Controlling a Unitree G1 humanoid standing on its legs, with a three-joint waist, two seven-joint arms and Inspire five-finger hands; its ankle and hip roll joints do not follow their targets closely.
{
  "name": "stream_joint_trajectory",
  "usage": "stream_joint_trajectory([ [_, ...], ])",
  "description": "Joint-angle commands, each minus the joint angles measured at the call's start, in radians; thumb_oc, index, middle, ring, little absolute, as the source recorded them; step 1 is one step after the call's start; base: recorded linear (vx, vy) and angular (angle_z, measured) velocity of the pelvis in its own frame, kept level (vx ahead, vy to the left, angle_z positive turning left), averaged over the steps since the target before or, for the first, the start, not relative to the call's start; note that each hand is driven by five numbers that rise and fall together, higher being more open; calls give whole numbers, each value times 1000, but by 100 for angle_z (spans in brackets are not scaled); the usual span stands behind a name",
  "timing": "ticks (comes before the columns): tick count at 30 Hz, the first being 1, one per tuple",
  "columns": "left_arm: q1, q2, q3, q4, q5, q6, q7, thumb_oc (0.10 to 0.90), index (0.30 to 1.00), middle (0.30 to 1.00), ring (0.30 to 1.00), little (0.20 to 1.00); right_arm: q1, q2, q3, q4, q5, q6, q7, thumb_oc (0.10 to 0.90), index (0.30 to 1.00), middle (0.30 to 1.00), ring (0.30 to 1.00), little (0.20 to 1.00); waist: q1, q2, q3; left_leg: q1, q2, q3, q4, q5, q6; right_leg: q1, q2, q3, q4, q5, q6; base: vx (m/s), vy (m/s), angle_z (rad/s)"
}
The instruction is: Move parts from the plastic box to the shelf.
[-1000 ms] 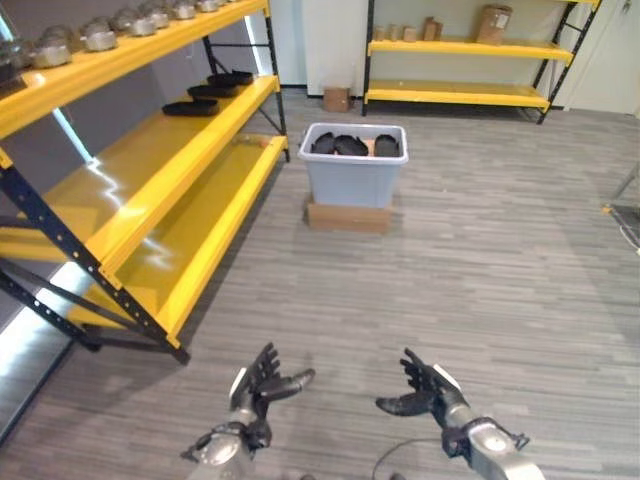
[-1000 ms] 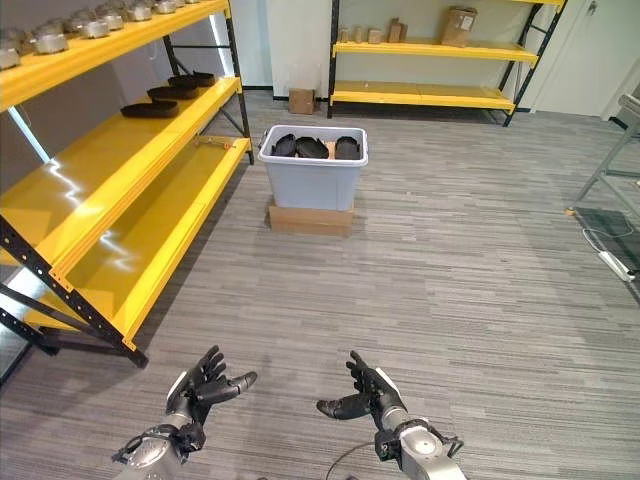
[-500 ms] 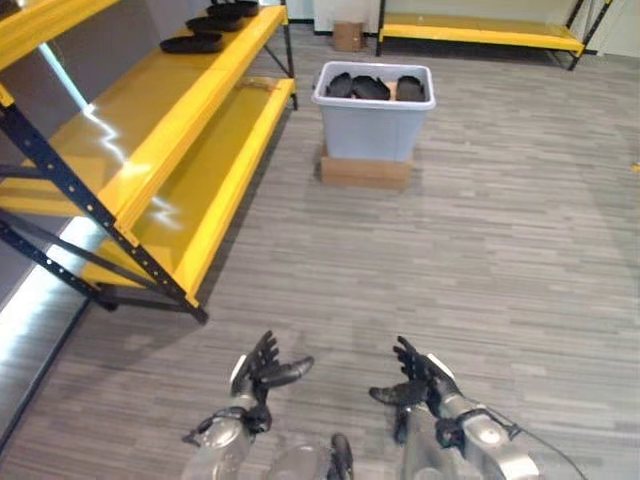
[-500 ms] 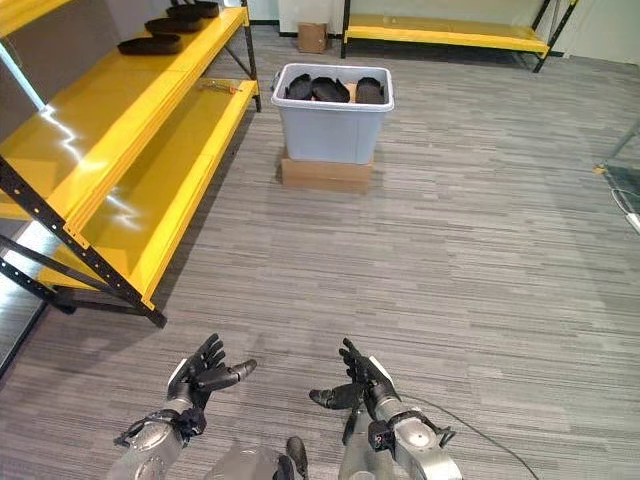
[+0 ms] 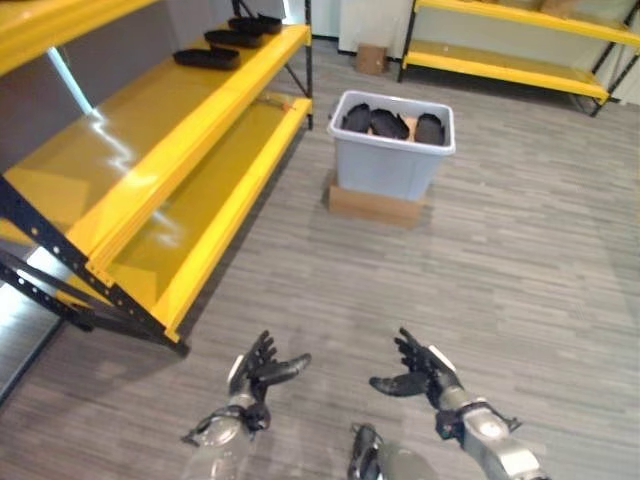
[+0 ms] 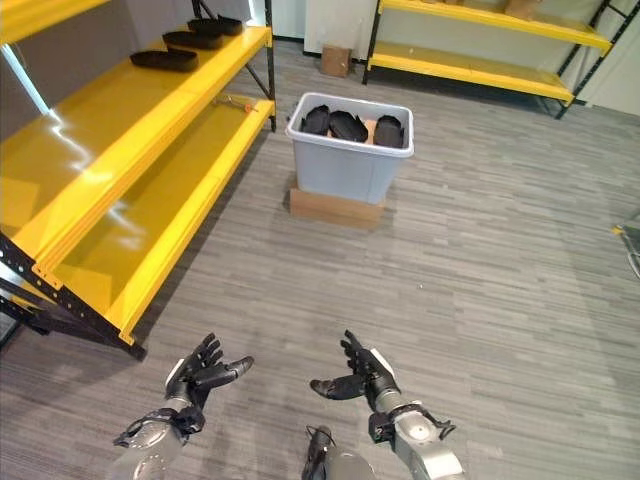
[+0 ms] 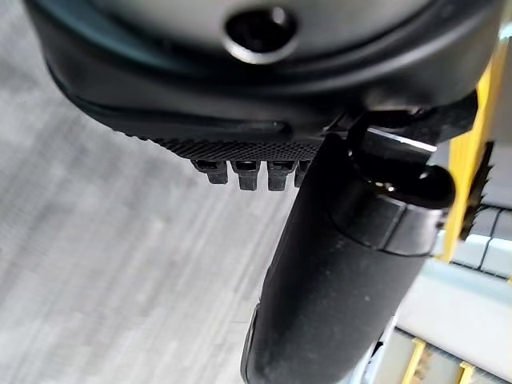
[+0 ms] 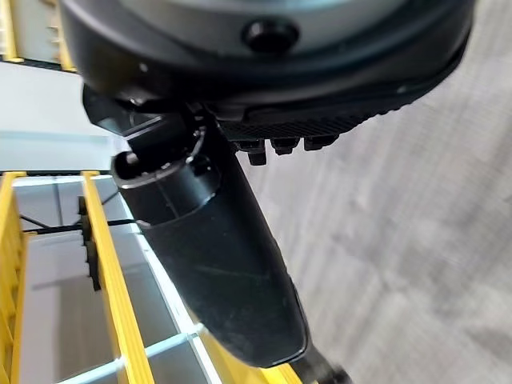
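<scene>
- L hand [image 5: 256,372]: low in head view, above grey plank floor [image 5: 520,270]. Fingers spread, thumb out, nothing in it – released.
- R hand [image 5: 420,372]: level w/ L hand, well apart from it. Fingers splayed, palm facing inward, empty – released.
- Plastic box [image 5: 392,158]: pale grey, upright, sits on flat cardboard base [image 5: 375,205], far ahead of both hands.
- Parts [image 5: 388,123]: dark, rounded, several standing on edge inside box, tops below rim.
- Shelf [image 5: 150,190]: yellow decks on dark uprights, along robot's left side, box to its right, just short of its far end.
- More dark parts on shelf [image 5: 225,40]: row on middle deck, far end.
- Second yellow rack [image 5: 510,65]: at back wall, behind box; small carton [image 5: 372,59] on floor beside it.
</scene>
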Motion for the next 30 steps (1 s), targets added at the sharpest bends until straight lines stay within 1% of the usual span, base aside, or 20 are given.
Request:
stream_joint_trajectory([
  [1, -59, 25, -22, -120, -27, -98, -9, 900, 1000, 1000, 1000, 1000, -57, -27, -31, -47, 49, -95, -14, 900, 1000, 1000, 1000, 1000, 21, -23, 43, -38, 8, -66, -120, 197, -16, 17, -58, 30, -3, 16, 181, 66, -46, -19],
  [2, -59, 25, -22, -120, -27, -98, -9, 900, 1000, 1000, 1000, 1000, -57, -27, -31, -47, 49, -95, -14, 900, 1000, 1000, 1000, 1000, 21, -22, 42, -40, 8, -66, -119, 197, -16, 16, -58, 30, -2, 16, 181, 71, -43, -8],
  [4, -50, 38, -28, -116, -25, -99, -14, 900, 1000, 1000, 1000, 1000, -50, -30, -33, -48, 53, -103, -16, 900, 1000, 1000, 1000, 1000, 35, -47, 59, -139, 44, -30, -203, 152, 8, 46, -60, 38, -13, -10, 177, 185, -6, -10],
  [5, -45, 42, -27, -116, -22, -98, -10, 900, 1000, 1000, 1000, 1000, -50, -28, -30, -44, 48, -104, -19, 900, 1000, 1000, 1000, 1000, 46, -45, 65, -169, 55, -39, -248, 138, -2, 73, -48, 58, -16, -31, 181, 145, 21, -8],
  [6, -46, 43, -27, -117, -22, -99, -10, 900, 1000, 1000, 1000, 1000, -51, -28, -31, -44, 48, -105, -19, 900, 1000, 1000, 1000, 1000, 46, -52, 66, -177, 50, -30, -257, 162, 6, 65, -54, 51, -23, -15, 173, 107, 39, 0],
  [7, -43, 46, -24, -116, -17, -97, -10, 900, 1000, 1000, 1000, 1000, -51, -26, -30, -40, 46, -106, -20, 900, 1000, 1000, 1000, 1000, 53, -50, 70, -185, 61, -32, -319, 201, -2, 79, -43, 59, -27, -19, 170, 124, 76, -7],
  [8, -41, 51, -19, -115, -7, -96, -9, 900, 1000, 1000, 1000, 1000, -50, -18, -21, -34, 45, -105, -18, 900, 1000, 1000, 1000, 1000, 66, -42, 73, -209, 88, -38, -458, 320, -34, 109, -21, 63, -47, -30, 169, 277, 128, -20],
  [9, -40, 52, -15, -117, -2, -97, -7, 900, 1000, 1000, 1000, 1000, -49, -16, -17, -33, 45, -105, -16, 900, 1000, 1000, 1000, 1000, 75, -37, 72, -211, 89, -50, -528, 369, -45, 129, -11, 70, -59, -36, 170, 218, 106, -22],
  [10, -40, 52, -15, -117, -2, -96, -7, 900, 1000, 1000, 1000, 1000, -49, -16, -17, -33, 45, -105, -16, 900, 1000, 1000, 1000, 1000, 76, -37, 73, -207, 88, -49, -531, 371, -45, 131, -12, 70, -60, -36, 170, 268, 162, -19],
  [11, -41, 56, -10, -120, 2, -95, -7, 900, 1000, 1000, 1000, 1000, -46, -13, -15, -29, 44, -101, -13, 900, 1000, 1000, 1000, 1000, 87, -28, 68, -210, 86, -70, -603, 421, -55, 153, -2, 79, -58, -54, 174, 176, 111, -22],
  [12, -41, 56, -10, -120, 2, -95, -7, 900, 1000, 1000, 1000, 1000, -46, -13, -15, -29, 44, -101, -13, 900, 1000, 1000, 1000, 1000, 87, -28, 69, -209, 86, -70, -604, 421, -55, 154, -3, 79, -58, -55, 174, 274, 181, -27],
  [13, -29, 55, -1, -127, 0, -94, -12, 900, 1000, 1000, 1000, 1000, -35, -6, -15, -30, 43, -95, -3, 900, 1000, 1000, 1000, 1000, 88, -25, 56, -180, 80, -64, -646, 396, -41, 158, 1, 84, -45, -67, 184, 211, 124, -28],
  [16, -38, 69, -5, -133, 4, -93, -16, 900, 1000, 1000, 1000, 1000, -38, 11, -10, -24, 42, -92, 4, 900, 1000, 1000, 1000, 1000, 85, -28, 33, -152, 50, -64, -637, 378, -23, 179, -15, 91, -25, -86, 193, 300, 179, -39],
  [20, -47, 81, -8, -139, 5, -94, -15, 900, 1000, 1000, 1000, 1000, -45, 21, -3, -30, 37, -85, 11, 900, 1000, 1000, 1000, 1000, 88, -37, 15, -165, 20, -39, -539, 299, 3, 199, -51, 92, 6, -118, 206, 291, 186, -3],
  [21, -48, 85, -14, -149, 8, -91, -14, 900, 1000, 1000, 1000, 1000, -47, 22, -2, -37, 32, -85, 15, 900, 1000, 1000, 1000, 1000, 88, -37, 5, -164, 3, -28, -497, 255, 15, 214, -66, 90, 13, -127, 214, 332, 219, 3],
  [23, -51, 89, -16, -151, 11, -90, -10, 900, 1000, 1000, 1000, 1000, -50, 28, 1, -42, 33, -83, 19, 900, 1000, 1000, 1000, 1000, 86, -35, -4, -160, -9, -24, -467, 221, 27, 216, -81, 90, 39, -133, 224, 296, 208, 7],
  [25, -52, 89, -18, -149, 14, -90, -12, 900, 1000, 1000, 1000, 1000, -49, 28, 1, -41, 31, -82, 19, 900, 1000, 1000, 1000, 1000, 86, -32, -5, -157, -13, -24, -462, 212, 32, 213, -85, 92, 49, -134, 226, 170, 140, 1],
  [26, -50, 87, -21, -147, 18, -89, -9, 900, 1000, 1000, 1000, 1000, -50, 36, 8, -37, 24, -81, 24, 900, 1000, 1000, 1000, 1000, 85, -30, -12, -143, -31, -18, -454, 184, 48, 204, -103, 93, 96, -116, 242, 223, 197, 6],
  [29, -44, 91, -21, -155, 33, -83, -5, 900, 1000, 1000, 1000, 1000, -41, 47, 16, -38, 9, -75, 27, 900, 1000, 1000, 1000, 1000, 70, -22, -12, -83, -74, -7, -478, 152, 90, 126, -147, 123, 311, 69, 290, 189, 219, 9],
  [30, -44, 91, -21, -155, 33, -83, -5, 900, 1000, 1000, 1000, 1000, -41, 47, 16, -38, 9, -75, 27, 900, 1000, 1000, 1000, 1000, 70, -22, -15, -85, -73, -7, -481, 155, 90, 123, -146, 123, 309, 71, 289, 110, 155, 11],
])
